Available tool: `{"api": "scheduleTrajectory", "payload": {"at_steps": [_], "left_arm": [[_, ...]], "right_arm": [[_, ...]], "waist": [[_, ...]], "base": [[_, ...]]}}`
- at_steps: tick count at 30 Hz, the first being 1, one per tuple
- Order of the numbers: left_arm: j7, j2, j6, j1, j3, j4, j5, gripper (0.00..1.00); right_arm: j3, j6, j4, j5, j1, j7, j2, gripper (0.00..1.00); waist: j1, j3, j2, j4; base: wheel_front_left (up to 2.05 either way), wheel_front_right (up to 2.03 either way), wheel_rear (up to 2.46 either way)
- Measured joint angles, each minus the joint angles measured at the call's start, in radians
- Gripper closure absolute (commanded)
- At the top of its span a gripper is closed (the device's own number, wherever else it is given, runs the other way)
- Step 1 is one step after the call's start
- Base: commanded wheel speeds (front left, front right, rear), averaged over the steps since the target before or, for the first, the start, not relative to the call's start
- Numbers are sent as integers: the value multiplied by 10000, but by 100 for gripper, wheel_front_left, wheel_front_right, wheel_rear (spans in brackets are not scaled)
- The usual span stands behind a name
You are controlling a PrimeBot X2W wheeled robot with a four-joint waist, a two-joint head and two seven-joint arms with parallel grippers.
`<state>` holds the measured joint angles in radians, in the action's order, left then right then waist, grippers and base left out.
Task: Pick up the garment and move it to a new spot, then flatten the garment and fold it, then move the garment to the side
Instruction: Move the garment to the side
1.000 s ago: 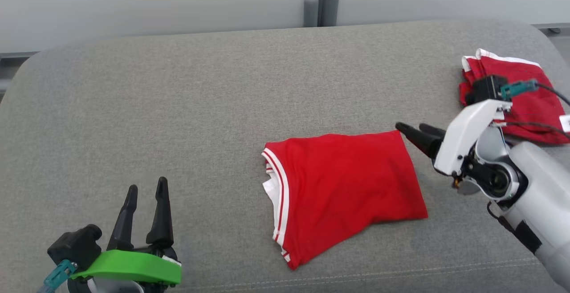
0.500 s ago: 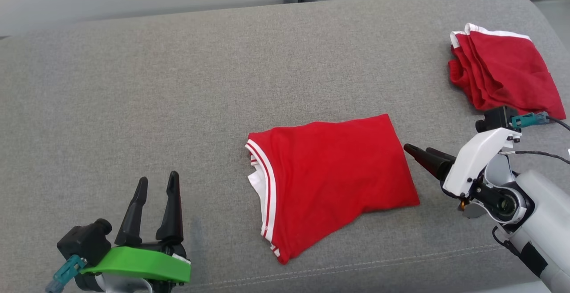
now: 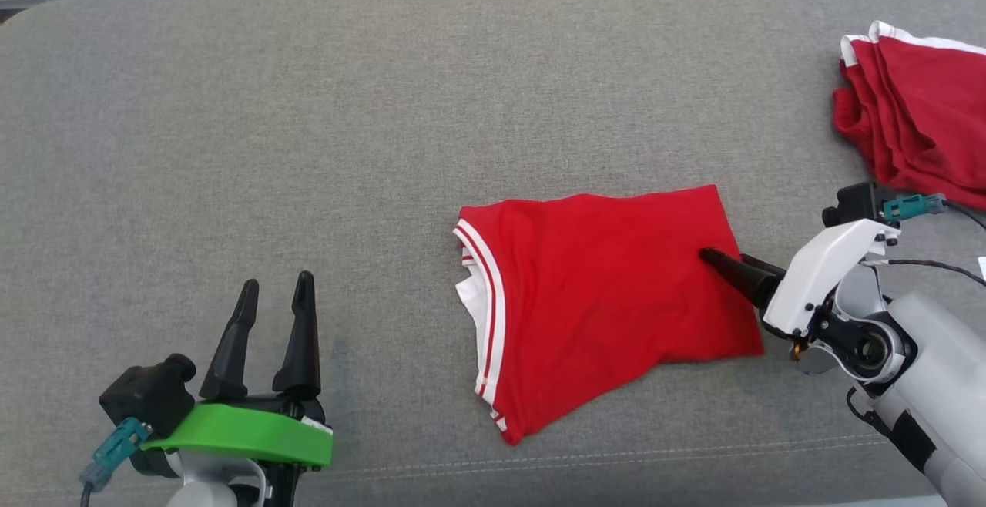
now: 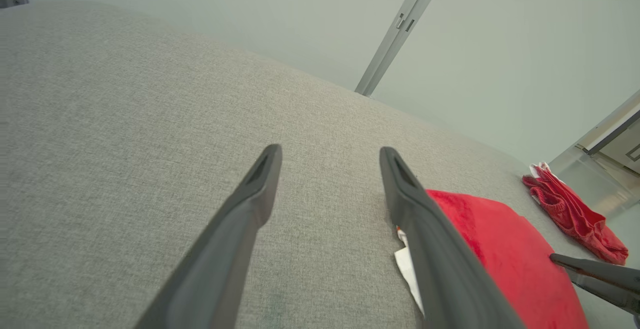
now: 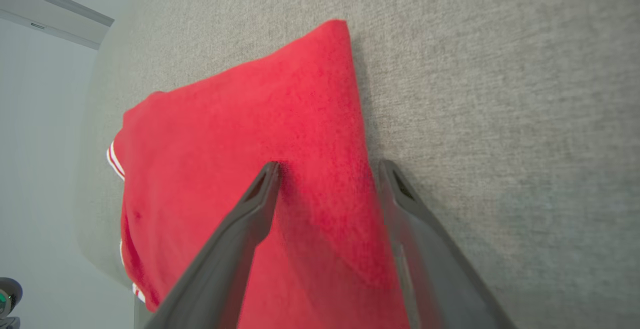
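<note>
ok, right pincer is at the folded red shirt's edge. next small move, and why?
Probably close the right pincer on the garment. Its jaws stand open astride the garment's right edge, one finger over the cloth, the other just off it over the grey cushion. The fold looks done, so gripping here would set up the move aside.

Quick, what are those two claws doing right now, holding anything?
Left gripper: open, holding nothing.
Right gripper: open, fingers astride the edge of the red shirt, not gripping it.
</note>
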<state>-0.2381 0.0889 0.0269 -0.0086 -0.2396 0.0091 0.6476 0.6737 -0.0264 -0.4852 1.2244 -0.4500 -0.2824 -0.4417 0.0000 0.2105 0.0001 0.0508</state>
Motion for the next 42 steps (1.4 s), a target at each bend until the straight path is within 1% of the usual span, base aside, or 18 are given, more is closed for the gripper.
{"api": "scheduleTrajectory", "payload": {"at_steps": [5,7,8,9,10,11,12,13,16,17,20,25,31,37,38,41,42], "left_arm": [[0,2,12,-107,69,2,0,0],[-2,2,12,-124,75,0,0,0],[-2,2,12,-124,77,2,0,0],[-2,2,13,-125,77,2,0,0],[-2,2,13,-126,77,2,0,0],[-2,2,13,-127,77,2,0,0],[-2,0,15,-129,77,2,0,0],[-2,0,17,-131,82,2,0,0],[-2,0,31,-136,115,8,0,0],[-4,2,58,-137,182,17,0,0],[-6,6,84,-137,270,17,0,0],[-17,19,88,-141,359,-69,-56,0],[-21,199,186,-197,410,-161,-493,0],[-48,261,259,-477,343,-224,-802,0],[-48,261,259,-543,307,-251,-840,0],[-48,257,259,-619,219,-303,-894,0],[-46,257,261,-636,198,-307,-894,0]], "right_arm": [[190,-102,-238,-19,-232,-46,184,0],[255,-173,-336,-69,-292,-96,194,54],[280,-176,-385,-117,-332,-94,194,65],[297,-196,-416,-150,-359,-94,194,74],[318,-259,-447,-196,-384,-88,198,88],[330,-265,-470,-221,-405,-79,209,97],[341,-286,-500,-272,-431,-27,226,100],[362,-349,-512,-322,-468,6,236,100],[385,-366,-539,-506,-589,98,226,100],[416,-435,-568,-690,-762,155,169,100],[395,-443,-587,-732,-972,194,96,100],[94,-454,-685,-821,-1471,385,-320,100],[-194,-347,-788,-1003,-2040,479,-761,100],[-316,-309,-863,-1097,-2487,485,-968,100],[-353,-247,-869,-1097,-2596,485,-986,100],[-445,-224,-882,-1139,-2964,483,-1039,100],[-468,-151,-890,-1170,-3098,476,-1045,100]], "waist": [[0,121,0,137],[0,139,0,154],[0,144,0,157],[0,149,0,158],[0,154,0,158],[0,157,0,157],[0,159,0,155],[0,160,0,151],[0,158,0,136],[0,148,0,106],[0,133,0,47],[0,100,0,-125],[0,61,0,-360],[0,77,0,-567],[0,98,0,-590],[0,180,0,-643],[0,210,0,-658]], "base": [[0,0,0],[0,0,0],[0,0,0],[0,0,0],[0,0,0],[0,0,0],[0,0,0],[0,0,0],[0,0,0],[0,0,0],[0,0,0],[0,0,0],[0,0,0],[0,0,0],[0,0,0],[0,0,0],[0,0,0]]}}
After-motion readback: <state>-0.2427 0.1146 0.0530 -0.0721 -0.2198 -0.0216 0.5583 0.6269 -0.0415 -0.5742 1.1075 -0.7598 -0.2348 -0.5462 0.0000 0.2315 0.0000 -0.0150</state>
